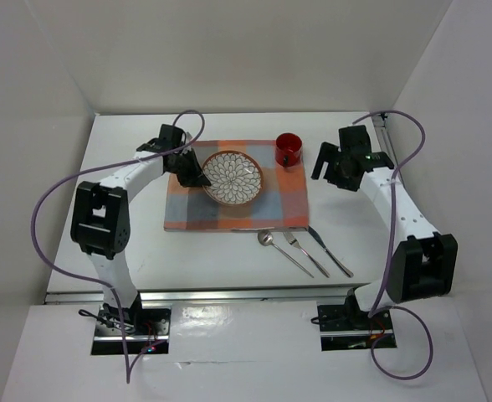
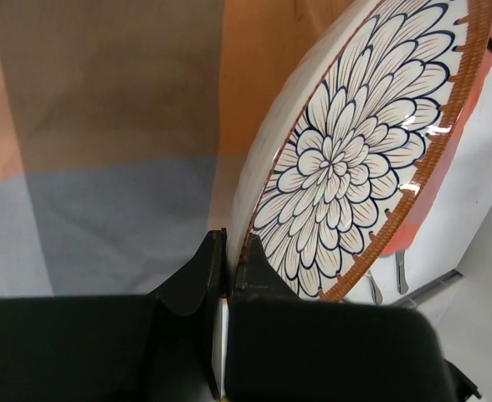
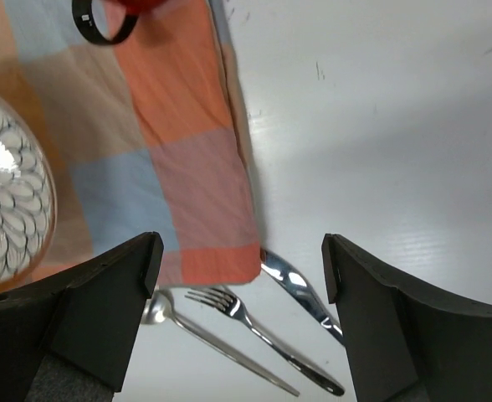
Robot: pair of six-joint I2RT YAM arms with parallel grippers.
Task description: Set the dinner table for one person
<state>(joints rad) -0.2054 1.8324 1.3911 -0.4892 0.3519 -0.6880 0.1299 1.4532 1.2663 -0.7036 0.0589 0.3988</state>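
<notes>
1. The left fingers [image 1: 194, 174] [image 2: 228, 264] reach in over the left half of the checked placemat [image 1: 187, 216] and are clenched on the near-left rim of the plate [image 1: 232, 177]. The rim sits pinched between the two black pads.
2. The plate, white with a dark petal pattern and a brown edge, is over the middle of the placemat. It is raised at the gripped side.
3. The placemat lies flat on the white counter [image 1: 212, 264], which spreads out under everything and runs well past the cloth on all sides.
4. Just off the placemat's near edge, toward its right corner, three pieces of cutlery lie on the counter side by side: a spoon [image 1: 279, 249], then a fork [image 1: 304, 253], then a knife [image 1: 330, 251].
5. A red mug [image 1: 288, 149] stands on the placemat's far-right corner.
6. The right fingers [image 1: 325, 166] hang above the counter just past the placemat's right edge, spread wide and holding nothing.
</notes>
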